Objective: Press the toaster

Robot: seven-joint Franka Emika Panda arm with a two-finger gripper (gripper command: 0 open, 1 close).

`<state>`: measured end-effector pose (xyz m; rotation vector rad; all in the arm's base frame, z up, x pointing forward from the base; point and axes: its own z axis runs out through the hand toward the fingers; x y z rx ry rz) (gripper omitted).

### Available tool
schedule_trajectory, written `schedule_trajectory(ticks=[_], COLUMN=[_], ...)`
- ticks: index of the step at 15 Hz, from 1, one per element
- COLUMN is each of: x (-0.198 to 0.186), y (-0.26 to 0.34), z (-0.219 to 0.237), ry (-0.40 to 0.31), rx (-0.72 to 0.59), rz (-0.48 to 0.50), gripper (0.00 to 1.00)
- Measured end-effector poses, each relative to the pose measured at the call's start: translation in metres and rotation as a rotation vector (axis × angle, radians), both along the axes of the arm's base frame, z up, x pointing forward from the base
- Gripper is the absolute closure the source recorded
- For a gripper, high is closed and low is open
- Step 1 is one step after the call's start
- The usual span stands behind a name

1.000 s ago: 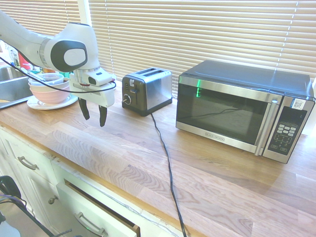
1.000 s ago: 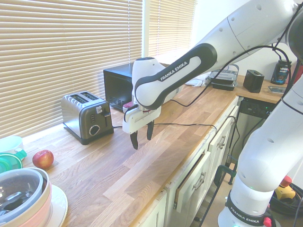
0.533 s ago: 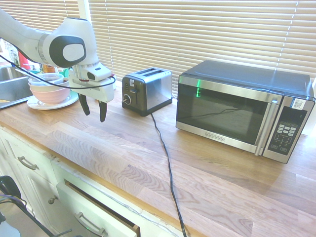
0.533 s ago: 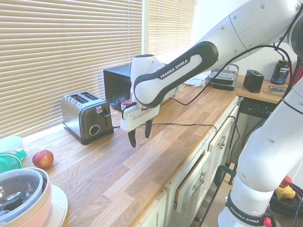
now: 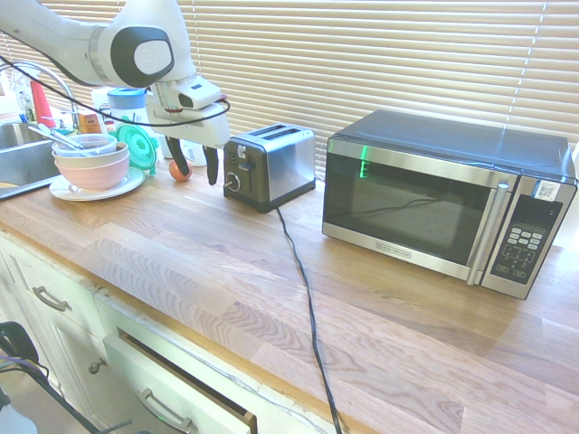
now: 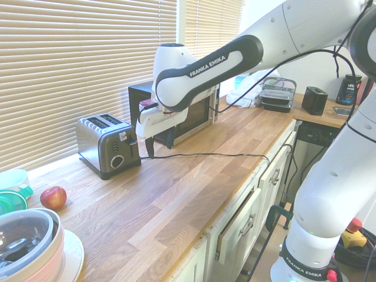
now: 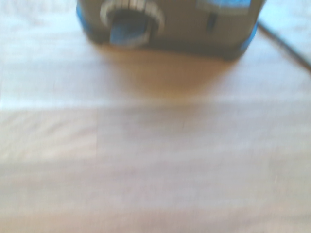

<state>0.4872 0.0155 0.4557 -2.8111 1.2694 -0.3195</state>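
Note:
The toaster (image 5: 271,165) is a small two-slot steel one with a black end panel, a round knob and a lever, standing on the wooden counter near the blinds. It also shows in the second exterior view as the toaster (image 6: 108,145). My gripper (image 5: 193,161) hangs fingers-down just off that black end panel, open with nothing between its fingers. From the other side the gripper (image 6: 146,149) is level with the panel and a short gap from it. The blurred wrist view shows the toaster's knob (image 7: 131,22) over bare wood.
A large steel-and-black microwave (image 5: 443,203) stands beside the toaster. The toaster's black cord (image 5: 306,307) runs across the counter to its front edge. Stacked bowls on a plate (image 5: 90,165), a red apple (image 6: 53,197) and a sink (image 5: 18,158) lie beyond the gripper.
The gripper has risen and swung from over the front of the counter back toward the toaster's black end panel. Its fingers stay open.

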Motion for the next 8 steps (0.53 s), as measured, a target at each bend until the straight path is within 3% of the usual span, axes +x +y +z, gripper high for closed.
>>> schedule_trajectory(ticks=[8], x=[0.074], y=[-0.002], z=[0.018], ry=[0.017], rx=[-0.037], rz=[-0.005], gripper=[0.00])
